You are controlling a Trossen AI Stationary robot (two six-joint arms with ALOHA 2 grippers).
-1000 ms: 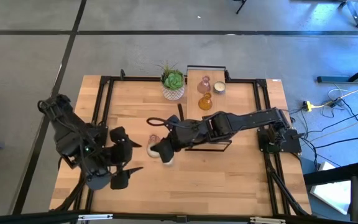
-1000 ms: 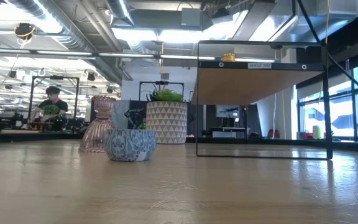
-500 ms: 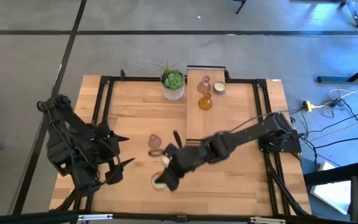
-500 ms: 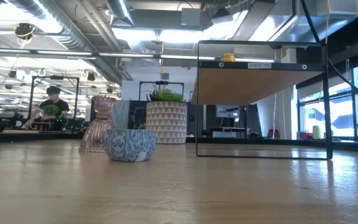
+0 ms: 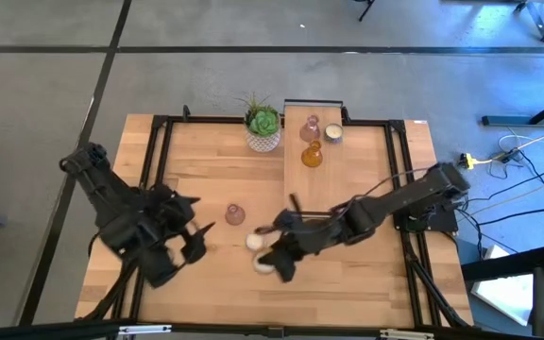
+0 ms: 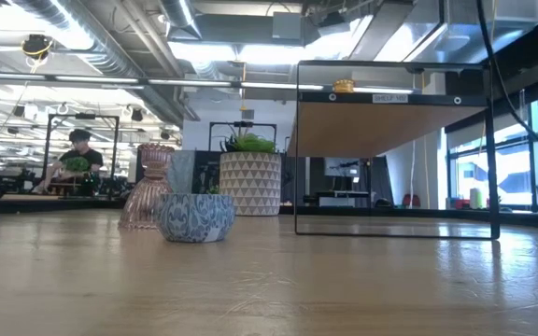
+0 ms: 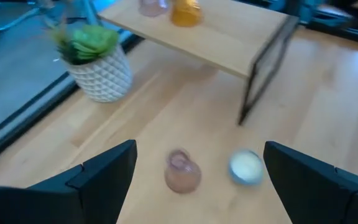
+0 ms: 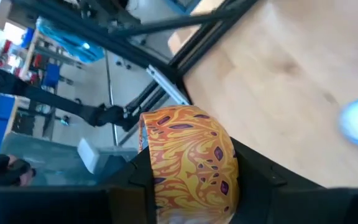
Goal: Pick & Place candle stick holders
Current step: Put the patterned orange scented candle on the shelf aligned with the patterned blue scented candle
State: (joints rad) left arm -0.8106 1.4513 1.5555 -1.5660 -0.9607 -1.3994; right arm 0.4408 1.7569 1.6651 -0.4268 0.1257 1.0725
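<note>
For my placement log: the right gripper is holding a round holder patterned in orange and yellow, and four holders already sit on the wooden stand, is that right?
Not quite: the high view shows three on the wooden stand: a pink glass holder, an amber glass holder and a cream-white holder. The right gripper does hold the orange-and-yellow holder.

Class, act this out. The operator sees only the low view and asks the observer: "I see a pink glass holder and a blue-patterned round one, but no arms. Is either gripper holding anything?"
Observer: Yes. The right gripper is shut on an orange-patterned round holder.
Operator: Where is it?
Observer: Over the table, near its front middle, close beside your blue-patterned round holder.
Operator: And the left gripper?
Observer: The left gripper is open and empty, facing the pink glass holder.
</note>
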